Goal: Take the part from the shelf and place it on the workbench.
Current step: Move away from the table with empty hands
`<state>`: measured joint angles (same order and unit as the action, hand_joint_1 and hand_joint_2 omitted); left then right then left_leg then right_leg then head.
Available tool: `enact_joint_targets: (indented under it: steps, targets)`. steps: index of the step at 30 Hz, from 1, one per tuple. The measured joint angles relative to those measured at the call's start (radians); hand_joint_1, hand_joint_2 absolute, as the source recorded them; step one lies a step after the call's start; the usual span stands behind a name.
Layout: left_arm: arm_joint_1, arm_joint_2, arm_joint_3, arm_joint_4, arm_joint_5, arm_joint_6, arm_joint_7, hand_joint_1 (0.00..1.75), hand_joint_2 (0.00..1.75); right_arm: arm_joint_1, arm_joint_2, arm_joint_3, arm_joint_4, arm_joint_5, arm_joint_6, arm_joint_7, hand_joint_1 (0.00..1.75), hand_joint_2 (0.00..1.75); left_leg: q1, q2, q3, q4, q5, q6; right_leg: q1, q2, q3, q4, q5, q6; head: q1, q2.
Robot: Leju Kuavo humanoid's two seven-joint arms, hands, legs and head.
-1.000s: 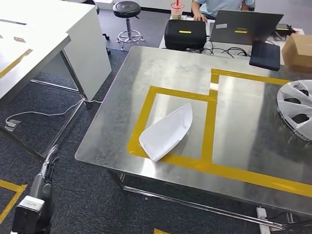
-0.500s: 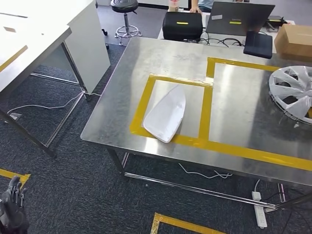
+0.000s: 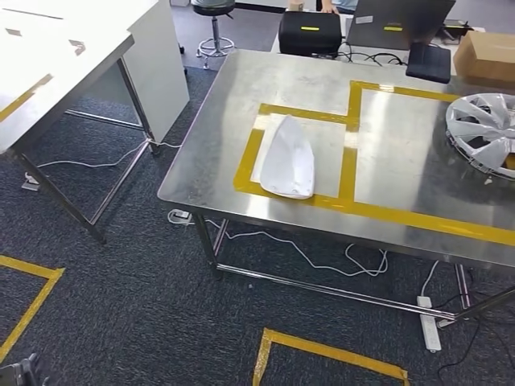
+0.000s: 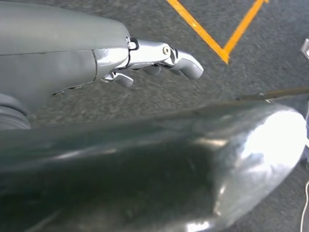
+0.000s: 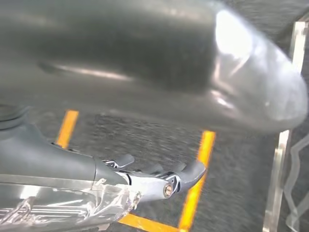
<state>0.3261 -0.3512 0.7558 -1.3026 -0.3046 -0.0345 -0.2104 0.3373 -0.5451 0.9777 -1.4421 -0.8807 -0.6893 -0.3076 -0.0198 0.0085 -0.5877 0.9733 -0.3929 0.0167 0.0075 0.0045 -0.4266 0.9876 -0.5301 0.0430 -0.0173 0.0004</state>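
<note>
On the left, a white tabletop on dark legs is seen well ahead of the left hand, which hangs low over the dark carpet with its fingers extended and spread, nothing held in it. Across the carpet, yellow floor tape is laid in angles near both hanging hands.

Further right, the brushed steel workbench is reached, well forward of and above both hands. The white, smooth, teardrop-shaped plastic part is found lying flat on it, inside the left rectangle of yellow tape. Its long axis runs away from the robot with a slight lean; the narrow tip is pointed toward the far edge of the bench, the broad rounded end toward the near edge, just beside or touching the near tape line.

Placement is judged done. The risk lies at that broad end: a brush from a swinging arm or a bump against the bench frame could slide the light part on the slick steel, over the tape or off the near edge.

A silver spoked wheel cover rests at the far right of the bench. The right hand is likewise seen hanging, fingers loosely apart, carrying nothing.
</note>
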Motion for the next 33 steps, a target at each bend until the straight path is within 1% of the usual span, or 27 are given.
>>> enact_joint_targets:
  steps: [1, 3, 4, 6, 7, 8, 9, 10, 11, 12, 13, 15, 16, 18, 19, 20, 21, 23, 24, 25, 26, 27, 28, 30, 31, 32, 33]
  targets:
    - [0.001, -0.001, 0.000, 0.003, 0.009, 0.006, 0.003, 0.00, 0.00, 0.006, 0.000, -0.013, -0.008, 0.008, 0.000, -0.006, 0.00, 0.00, 0.000, 0.000, -0.002, 0.000, 0.008, -0.004, 0.002, 0.000, 0.013, -0.029, -0.011, -0.003, 0.000, 0.000]
    - [0.008, -0.003, -0.002, 0.006, 0.034, 0.021, 0.011, 0.00, 0.00, 0.032, 0.002, -0.055, -0.038, 0.051, 0.000, -0.012, 0.00, 0.00, 0.001, -0.001, -0.009, 0.002, 0.018, -0.014, 0.001, -0.003, 0.000, -0.035, -0.001, -0.012, 0.001, 0.000]
    - [0.014, -0.004, -0.004, 0.007, 0.048, 0.028, 0.011, 0.00, 0.00, 0.047, 0.003, -0.083, -0.063, 0.084, 0.000, -0.013, 0.00, 0.00, 0.002, -0.003, -0.015, 0.013, 0.000, -0.021, -0.001, -0.005, -0.011, -0.034, 0.009, -0.019, 0.001, 0.000]
    - [0.023, -0.005, -0.007, 0.006, 0.068, 0.035, 0.001, 0.00, 0.00, 0.076, 0.008, -0.143, -0.122, 0.147, 0.004, -0.017, 0.00, 0.00, 0.006, -0.006, -0.040, 0.089, -0.093, -0.035, -0.006, -0.008, -0.039, -0.035, 0.034, -0.029, -0.003, 0.000]
    - [0.024, -0.006, -0.009, 0.006, 0.077, 0.033, -0.009, 0.00, 0.00, 0.090, 0.013, -0.173, -0.151, 0.171, 0.011, -0.022, 0.00, 0.00, 0.008, -0.006, -0.056, 0.152, -0.151, -0.041, -0.006, -0.008, -0.056, -0.034, 0.047, -0.031, -0.006, 0.000]
    - [0.023, -0.006, -0.011, 0.006, 0.085, 0.030, -0.021, 0.00, 0.00, 0.103, 0.020, -0.203, -0.180, 0.192, 0.025, -0.028, 0.00, 0.00, 0.011, -0.006, -0.068, 0.218, -0.192, -0.045, -0.006, -0.009, -0.072, -0.033, 0.060, -0.031, -0.006, 0.000]
    - [0.021, -0.007, -0.013, 0.006, 0.093, 0.024, -0.033, 0.00, 0.00, 0.115, 0.028, -0.234, -0.206, 0.212, 0.044, -0.033, 0.00, 0.00, 0.013, -0.006, -0.072, 0.267, -0.207, -0.048, -0.006, -0.010, -0.087, -0.032, 0.072, -0.030, -0.006, 0.000]
    - [0.018, -0.006, -0.015, 0.006, 0.102, 0.019, -0.044, 0.00, 0.00, 0.124, 0.037, -0.264, -0.229, 0.233, 0.066, -0.037, 0.00, 0.00, 0.015, -0.006, -0.062, 0.289, -0.198, -0.049, -0.006, -0.010, -0.103, -0.030, 0.085, -0.028, -0.007, 0.000]
    - [0.017, -0.006, -0.018, 0.004, 0.109, 0.013, -0.053, 0.00, 0.00, 0.131, 0.047, -0.291, -0.249, 0.254, 0.089, -0.039, 0.00, 0.00, 0.016, -0.006, -0.036, 0.276, -0.171, -0.049, -0.007, -0.010, -0.118, -0.027, 0.097, -0.026, -0.007, 0.000]
    - [0.015, -0.006, -0.022, 0.003, 0.115, 0.009, -0.060, 0.00, 0.00, 0.136, 0.055, -0.314, -0.266, 0.271, 0.108, -0.040, 0.00, 0.00, 0.017, -0.006, 0.005, 0.230, -0.141, -0.048, -0.007, -0.010, -0.132, -0.023, 0.108, -0.022, -0.007, 0.000]
    - [0.014, -0.006, -0.027, 0.000, 0.119, 0.006, -0.063, 0.00, 0.00, 0.142, 0.063, -0.333, -0.281, 0.283, 0.121, -0.040, 0.00, 0.00, 0.018, -0.007, 0.064, 0.155, -0.122, -0.045, -0.007, -0.009, -0.146, -0.019, 0.118, -0.018, -0.008, 0.000]
    - [0.009, -0.006, -0.036, -0.006, 0.123, 0.004, -0.067, 0.00, 0.00, 0.152, 0.074, -0.362, -0.305, 0.296, 0.134, -0.040, 0.00, 0.00, 0.016, -0.009, 0.162, 0.008, -0.122, -0.035, -0.006, -0.009, -0.165, -0.011, 0.135, -0.007, -0.007, 0.000]
    - [0.008, -0.007, -0.039, -0.008, 0.126, 0.004, -0.069, 0.00, 0.00, 0.155, 0.078, -0.374, -0.314, 0.299, 0.138, -0.040, 0.00, 0.00, 0.013, -0.010, 0.185, -0.035, -0.130, -0.029, -0.006, -0.010, -0.171, -0.009, 0.145, -0.001, -0.007, 0.000]
    - [0.006, -0.007, -0.043, -0.010, 0.136, 0.004, -0.072, 0.00, 0.00, 0.162, 0.083, -0.392, -0.325, 0.307, 0.150, -0.038, 0.00, 0.00, 0.010, -0.009, 0.177, -0.051, -0.126, -0.012, -0.009, -0.010, -0.180, -0.011, 0.161, 0.009, -0.007, 0.000]
    - [0.007, -0.007, -0.046, -0.013, 0.152, 0.004, -0.072, 0.00, 0.00, 0.166, 0.086, -0.400, -0.328, 0.312, 0.160, -0.033, 0.00, 0.00, 0.010, -0.007, 0.168, -0.050, -0.116, -0.002, -0.011, -0.009, -0.188, -0.004, 0.150, 0.014, -0.007, 0.000]
    - [0.008, -0.007, -0.051, -0.018, 0.177, 0.005, -0.070, 0.00, 0.00, 0.172, 0.090, -0.407, -0.330, 0.318, 0.172, -0.026, 0.00, 0.00, 0.010, -0.004, 0.158, -0.051, -0.106, 0.007, -0.012, -0.008, -0.200, 0.019, 0.121, 0.020, -0.006, 0.000]
    - [0.009, -0.007, -0.059, -0.027, 0.214, 0.006, -0.064, 0.00, 0.00, 0.176, 0.095, -0.415, -0.330, 0.323, 0.186, -0.018, 0.00, 0.00, 0.012, -0.003, 0.146, -0.052, -0.094, 0.013, -0.013, -0.008, -0.216, 0.065, 0.074, 0.024, -0.004, 0.000]
    - [0.015, -0.008, -0.082, -0.052, 0.294, 0.003, -0.045, 0.00, 0.00, 0.179, 0.108, -0.432, -0.328, 0.329, 0.215, -0.008, 0.00, 0.00, 0.010, -0.002, 0.116, -0.051, -0.070, 0.019, -0.014, -0.007, -0.252, 0.201, -0.024, 0.030, -0.002, 0.000]
    - [0.019, -0.008, -0.094, -0.068, 0.328, -0.004, -0.033, 0.00, 0.00, 0.179, 0.114, -0.440, -0.325, 0.331, 0.229, -0.006, 0.00, 0.00, 0.009, -0.001, 0.099, -0.050, -0.056, 0.020, -0.014, -0.007, -0.260, 0.261, -0.046, 0.032, -0.002, 0.000]
    - [0.022, -0.008, -0.106, -0.084, 0.349, -0.015, -0.022, 0.00, 0.00, 0.179, 0.120, -0.448, -0.322, 0.336, 0.241, -0.003, 0.00, 0.00, 0.008, -0.001, 0.082, -0.048, -0.044, 0.019, -0.014, -0.007, -0.254, 0.294, -0.043, 0.032, -0.002, 0.000]
    - [0.026, -0.008, -0.118, -0.100, 0.359, -0.029, -0.010, 0.00, 0.00, 0.180, 0.127, -0.458, -0.318, 0.341, 0.254, 0.001, 0.00, 0.00, 0.008, -0.001, 0.064, -0.045, -0.032, 0.018, -0.014, -0.007, -0.229, 0.289, -0.017, 0.032, -0.002, 0.000]
    - [0.029, -0.008, -0.129, -0.115, 0.362, -0.042, 0.001, 0.00, 0.00, 0.179, 0.133, -0.467, -0.313, 0.347, 0.265, 0.005, 0.00, 0.00, 0.008, -0.002, 0.047, -0.041, -0.021, 0.015, -0.014, -0.007, -0.188, 0.249, 0.015, 0.031, -0.003, 0.000]
    - [0.031, -0.008, -0.139, -0.128, 0.360, -0.050, 0.013, 0.00, 0.00, 0.178, 0.140, -0.478, -0.308, 0.354, 0.274, 0.010, 0.00, 0.00, 0.008, -0.004, 0.033, -0.036, -0.011, 0.011, -0.015, -0.004, -0.130, 0.178, 0.034, 0.031, -0.003, 0.000]
    - [0.036, -0.008, -0.154, -0.148, 0.374, -0.057, 0.036, 0.00, 0.00, 0.173, 0.152, -0.495, -0.299, 0.372, 0.284, 0.020, 0.00, 0.00, 0.004, -0.007, 0.013, -0.026, 0.006, 0.001, -0.016, 0.007, -0.015, 0.020, 0.025, 0.028, -0.004, 0.000]
    - [0.038, -0.008, -0.159, -0.155, 0.388, -0.061, 0.048, 0.00, 0.00, 0.170, 0.159, -0.503, -0.292, 0.380, 0.287, 0.025, 0.00, 0.00, 0.002, -0.008, 0.008, -0.023, 0.015, -0.003, -0.016, 0.011, 0.014, -0.029, 0.010, 0.024, -0.006, 0.000]
    - [0.040, -0.008, -0.162, -0.161, 0.401, -0.066, 0.058, 0.00, 0.00, 0.168, 0.165, -0.510, -0.283, 0.385, 0.292, 0.029, 0.00, 0.00, 0.000, -0.010, 0.004, -0.021, 0.023, -0.007, -0.014, 0.012, 0.022, -0.049, 0.002, 0.019, -0.007, 0.000]
    - [0.043, -0.007, -0.163, -0.166, 0.406, -0.072, 0.064, 0.00, 0.00, 0.168, 0.172, -0.515, -0.275, 0.386, 0.297, 0.032, 0.00, 0.00, 0.000, -0.013, 0.000, -0.020, 0.032, -0.011, -0.014, 0.007, 0.011, -0.046, 0.005, 0.012, -0.008, 0.000]
